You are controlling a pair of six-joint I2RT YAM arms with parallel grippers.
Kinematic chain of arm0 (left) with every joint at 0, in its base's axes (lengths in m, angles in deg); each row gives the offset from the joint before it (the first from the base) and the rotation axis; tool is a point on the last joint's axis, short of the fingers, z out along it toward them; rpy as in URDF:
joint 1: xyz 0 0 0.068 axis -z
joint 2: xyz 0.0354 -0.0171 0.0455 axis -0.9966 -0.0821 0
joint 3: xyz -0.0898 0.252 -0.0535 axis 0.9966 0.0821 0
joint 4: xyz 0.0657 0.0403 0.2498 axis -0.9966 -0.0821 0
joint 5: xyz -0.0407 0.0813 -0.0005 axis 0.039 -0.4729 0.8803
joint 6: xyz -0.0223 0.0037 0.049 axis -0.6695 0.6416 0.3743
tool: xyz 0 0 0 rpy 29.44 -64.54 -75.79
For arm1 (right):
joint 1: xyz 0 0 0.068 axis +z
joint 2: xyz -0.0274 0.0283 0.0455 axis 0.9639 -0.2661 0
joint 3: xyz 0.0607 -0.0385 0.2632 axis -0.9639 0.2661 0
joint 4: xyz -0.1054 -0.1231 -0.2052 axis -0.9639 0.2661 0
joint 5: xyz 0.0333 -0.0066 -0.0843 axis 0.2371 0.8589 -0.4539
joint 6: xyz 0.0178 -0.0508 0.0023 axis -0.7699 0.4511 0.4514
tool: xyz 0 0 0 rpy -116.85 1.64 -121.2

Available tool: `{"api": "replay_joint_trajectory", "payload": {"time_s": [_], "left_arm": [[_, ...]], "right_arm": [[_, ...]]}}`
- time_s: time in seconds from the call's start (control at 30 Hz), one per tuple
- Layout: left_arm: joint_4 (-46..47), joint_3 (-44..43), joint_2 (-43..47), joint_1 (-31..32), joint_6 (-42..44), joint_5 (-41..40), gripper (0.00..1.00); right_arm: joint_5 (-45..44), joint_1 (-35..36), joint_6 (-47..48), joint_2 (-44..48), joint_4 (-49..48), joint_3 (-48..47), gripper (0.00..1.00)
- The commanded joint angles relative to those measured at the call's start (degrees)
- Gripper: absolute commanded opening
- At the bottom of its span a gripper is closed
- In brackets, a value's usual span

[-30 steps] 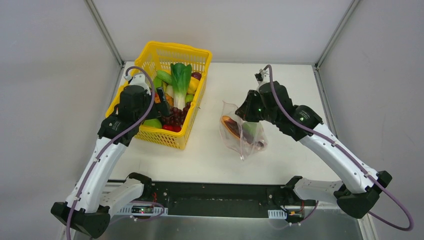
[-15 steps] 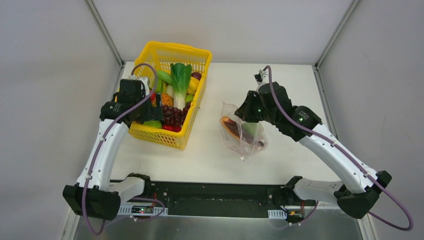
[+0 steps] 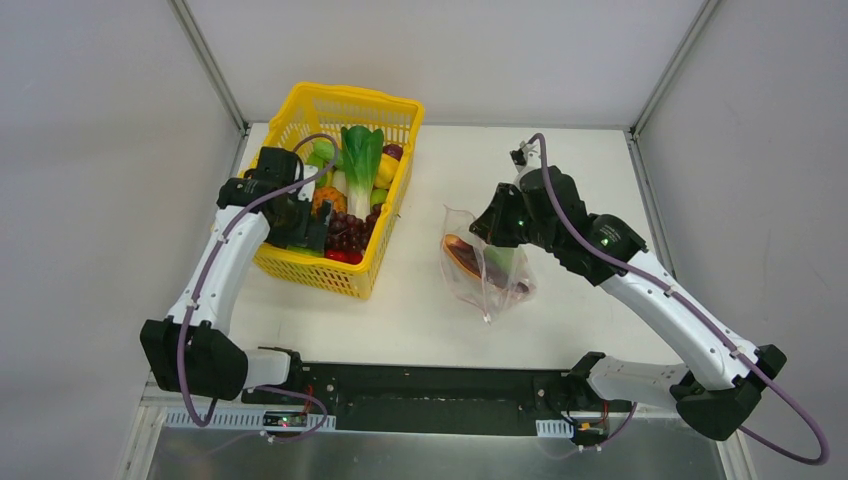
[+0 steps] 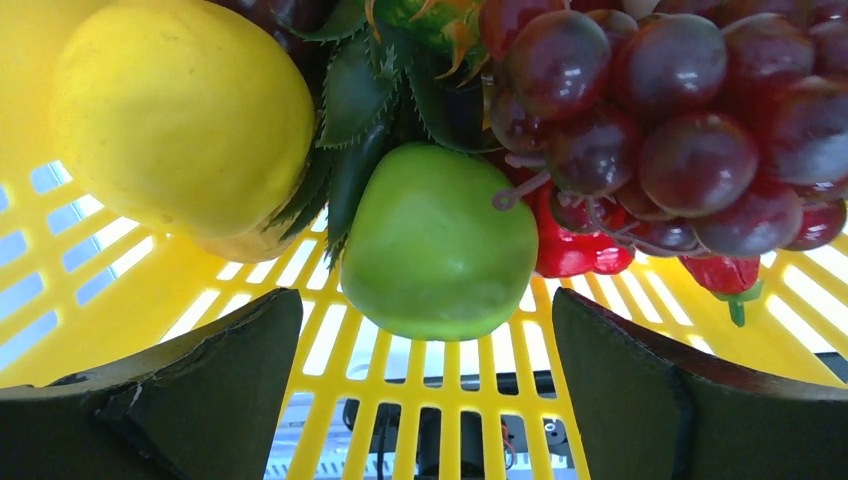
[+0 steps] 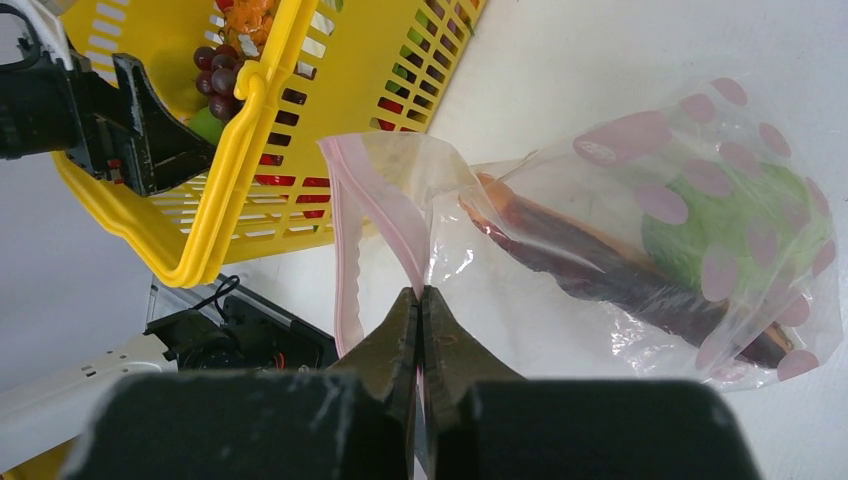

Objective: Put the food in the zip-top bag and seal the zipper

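Note:
The clear zip-top bag [image 3: 487,270] lies on the table right of the basket, with a green fruit [image 5: 735,225] and a long dark red piece [image 5: 600,265] inside. Its mouth hangs open, and my right gripper [image 5: 420,292] is shut on the pink zipper [image 5: 385,215], holding that edge up. My left gripper [image 4: 425,300] is open, low inside the basket's near end. A green apple [image 4: 435,245] sits just ahead between its fingers, untouched. Beside the apple are a lemon [image 4: 180,115], purple grapes [image 4: 680,110] and a red pepper [image 4: 575,250]. Leafy greens [image 3: 360,160] lie further back.
The yellow mesh basket [image 3: 345,100] stands at the back left, holding the loose food, its wall close around my left gripper [image 3: 312,238]. Grey walls close in the table on both sides. The arm bases and a black rail run along the near edge.
My left arm has swung its wrist further over the basket and down among the fruit, jaws still wide. The right arm and the bag have not moved.

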Motion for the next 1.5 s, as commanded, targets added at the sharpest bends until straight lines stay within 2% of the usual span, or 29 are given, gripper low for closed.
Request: {"api": "replay_joint_trajectory", "payload": {"time_s": [0.0, 0.07, 0.27, 0.37, 0.53, 0.8, 1.0, 1.33, 1.47], "left_arm": [[-3.2, -1.7, -3.6, -0.6, 2.5, -1.7, 0.98], [-2.9, -1.2, -4.9, -0.6, 2.7, -1.1, 0.97], [0.1, 0.4, -6.3, -0.6, 1.9, 1.7, 0.83], [-1.2, -0.2, -6.6, -0.7, 1.6, 1.6, 0.64], [0.1, 1.6, -1.6, -0.7, 0.7, 3.1, 0.40], [0.5, 1.8, 6.1, -0.7, -0.2, 3.8, 0.18], [2.7, 1.2, 11.0, -0.7, -3.4, 5.0, 0.17], [16.7, 5.1, 22.9, -0.7, -14.4, 9.0, 0.19], [19.8, 6.3, 25.0, -0.6, -17.6, 7.3, 0.20]], "right_arm": [[0.6, -0.1, -0.4, 1.6, -2.0, 0.1, 0.01], [0.5, -0.2, -0.5, 1.7, -2.0, 0.2, 0.01], [0.6, -0.2, -0.5, 1.5, -2.2, 0.4, 0.02], [0.8, -0.2, -0.5, 1.6, -2.2, 0.3, 0.02], [0.3, -0.1, -0.6, 2.2, -2.2, 0.6, 0.02], [0.4, -0.1, -1.1, 2.5, -2.6, 1.2, 0.02], [0.5, -0.2, -1.3, 2.5, -2.8, 1.2, 0.02], [-0.3, -0.1, -1.7, 3.0, -3.0, 1.5, 0.02], [-0.3, -0.1, -1.7, 3.5, -3.0, 1.8, 0.02]]}}
